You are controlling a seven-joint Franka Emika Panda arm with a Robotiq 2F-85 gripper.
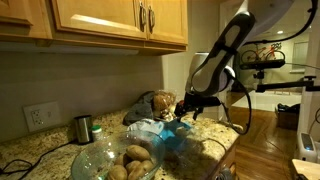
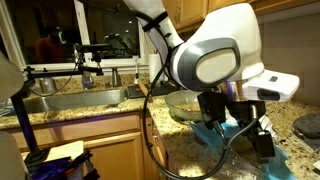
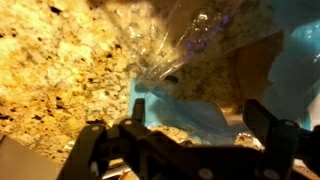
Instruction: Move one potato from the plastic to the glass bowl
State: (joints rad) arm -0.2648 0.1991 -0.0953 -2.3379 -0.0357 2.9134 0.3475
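Granite counter (image 1: 35, 152): plastic (image 1: 180, 136) beneath end effector (image 1: 186, 114).

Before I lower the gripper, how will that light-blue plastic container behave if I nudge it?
Likely floppy: the plastic container looks thin and crinkled in the wrist view, so it may buckle under a finger. Probably light too, so it could slide on the granite counter rather than stay put. The open gripper hangs above it.
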